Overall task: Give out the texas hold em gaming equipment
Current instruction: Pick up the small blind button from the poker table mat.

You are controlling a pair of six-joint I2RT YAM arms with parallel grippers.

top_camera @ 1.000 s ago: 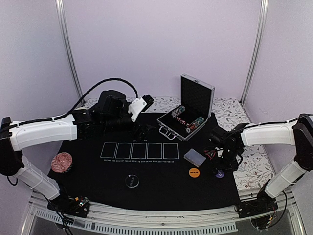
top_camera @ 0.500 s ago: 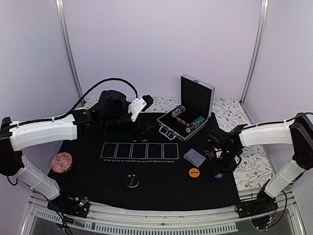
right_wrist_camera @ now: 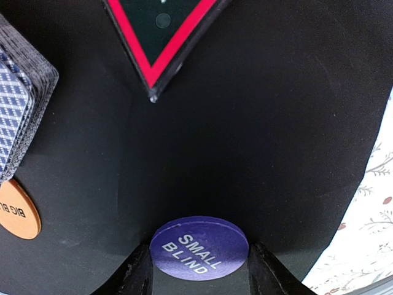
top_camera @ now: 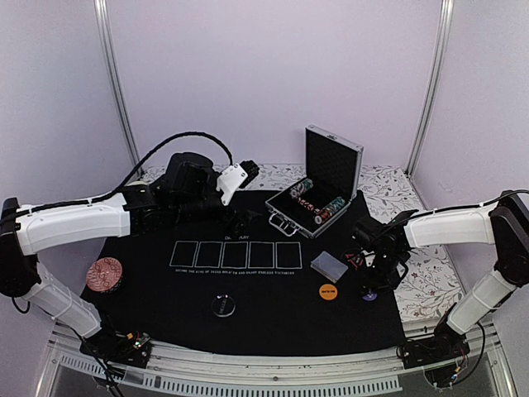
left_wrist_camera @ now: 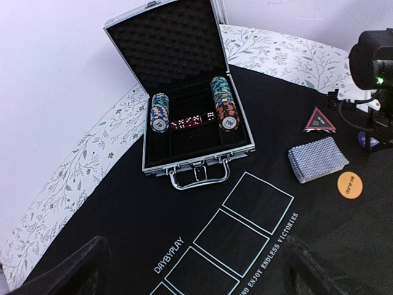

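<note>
Right jaws (right_wrist_camera: 199, 261): pinched on the purple disc (right_wrist_camera: 199, 247), 1 finger touching each side of its rim. Can't tell if it's off the mat (right_wrist_camera: 258, 123) or not.
Purple disc spot: near-right part of the black mat, close to its edge, with the flowery desk (right_wrist_camera: 374, 227) cover just beyond.
Left jaws (left_wrist_camera: 193, 243): spread wide, nothing in them, hanging over the printed card boxes (left_wrist_camera: 258, 200) and facing the open silver case (left_wrist_camera: 199, 161).
Cards (left_wrist_camera: 318, 159): 1 neat stack on the mat, between the triangle marker (left_wrist_camera: 319, 121) and the orange disc (left_wrist_camera: 350, 185).
Chips (left_wrist_camera: 224, 104): 2 rows lying in the silver case, red dice (left_wrist_camera: 187, 121) between them.
Black-and-white disc (top_camera: 222, 305): alone on the mat, near middle.
</note>
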